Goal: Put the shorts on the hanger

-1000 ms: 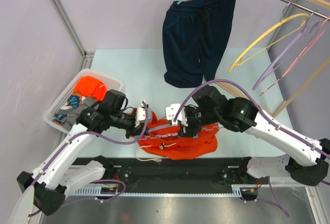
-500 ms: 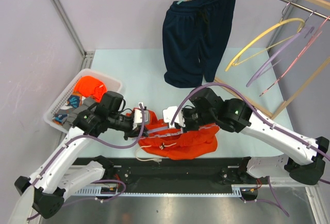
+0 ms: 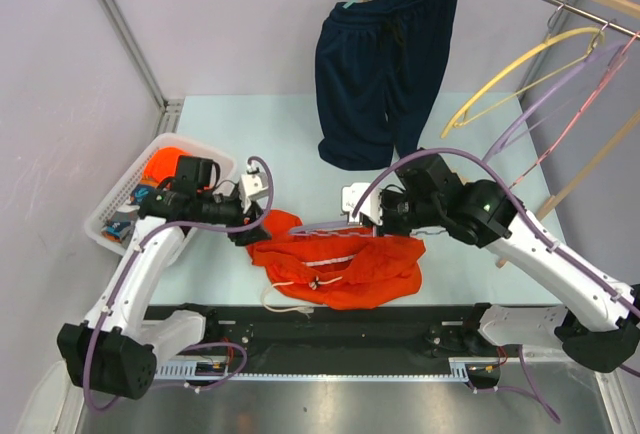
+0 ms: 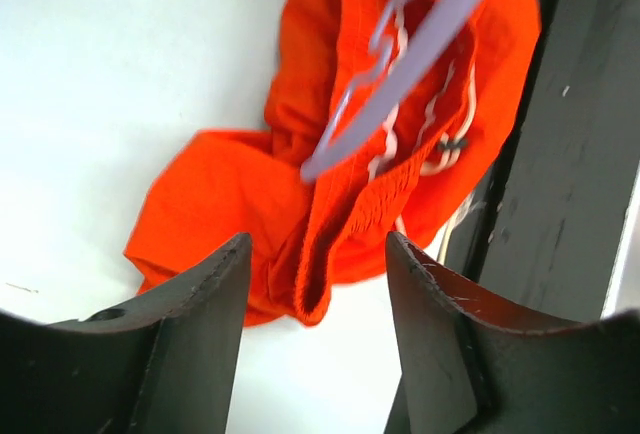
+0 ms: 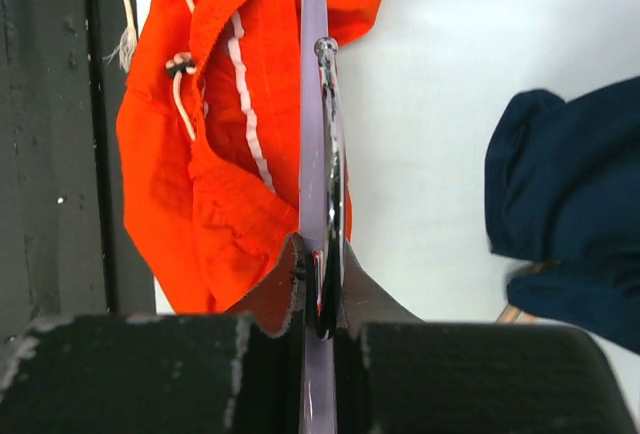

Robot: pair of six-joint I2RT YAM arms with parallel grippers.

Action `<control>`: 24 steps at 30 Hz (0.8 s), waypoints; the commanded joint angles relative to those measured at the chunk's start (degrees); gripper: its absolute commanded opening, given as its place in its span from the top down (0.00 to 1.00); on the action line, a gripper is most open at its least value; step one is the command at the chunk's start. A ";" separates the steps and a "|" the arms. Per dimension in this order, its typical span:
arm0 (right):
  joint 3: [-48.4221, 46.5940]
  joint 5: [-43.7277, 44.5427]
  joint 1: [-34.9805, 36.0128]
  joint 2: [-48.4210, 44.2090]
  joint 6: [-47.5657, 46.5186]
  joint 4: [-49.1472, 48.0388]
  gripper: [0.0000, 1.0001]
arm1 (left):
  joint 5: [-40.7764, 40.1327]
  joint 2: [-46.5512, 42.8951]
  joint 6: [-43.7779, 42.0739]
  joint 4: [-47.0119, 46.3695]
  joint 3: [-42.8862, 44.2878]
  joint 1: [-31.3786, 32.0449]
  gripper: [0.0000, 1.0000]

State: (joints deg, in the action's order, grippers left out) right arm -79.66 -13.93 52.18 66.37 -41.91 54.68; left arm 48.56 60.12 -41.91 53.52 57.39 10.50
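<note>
Shorts (image 3: 340, 269): orange, crumpled on the table at lower centre of the top view, drawstring (image 5: 124, 4) trailing towards the bottom edge
Hanger (image 5: 311, 104): lavender, held in the air above the shorts
Right gripper (image 5: 320, 254): pinched tight on the hanger's bar
Left gripper (image 4: 318, 249): spread wide, holding nothing, poised over the left end of the shorts
Risk: cloth is unheld, so pushing the hanger in could make it slide or bunch; the loose drawstring could snag a finger
Surface: pale, smooth table (image 3: 290, 134), black strip (image 3: 330, 329) along the bottom
Room: navy shorts (image 3: 385, 74) hang upper centre, yellow hanger (image 3: 520, 62) upper right, white basket (image 3: 200, 149) at left
</note>
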 commanded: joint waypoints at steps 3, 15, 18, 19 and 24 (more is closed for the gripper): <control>-4.36 -4.08 -0.59 0.60 0.51 4.29 1.00 | -3.72 -1.66 -16.61 5.54 -4.64 -0.31 0.36; -1.64 -4.52 0.02 3.59 2.53 1.93 1.00 | -10.58 -2.20 -24.96 0.80 -11.76 1.10 0.33; -1.55 -4.87 0.02 3.86 3.06 1.84 1.00 | -11.64 -2.02 -26.11 -0.60 -13.00 1.71 0.33; -1.38 -4.96 -0.06 3.86 3.15 1.84 1.00 | -11.82 -1.50 -26.12 -1.30 -13.09 2.32 0.33; -0.67 -7.06 -0.24 4.03 3.15 2.71 1.00 | -11.73 0.09 -25.68 -2.54 -13.35 4.61 0.37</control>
State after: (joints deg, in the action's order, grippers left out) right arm -80.47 -18.31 52.01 70.67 -39.44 58.78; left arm 36.16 59.29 -65.21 53.41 44.40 13.26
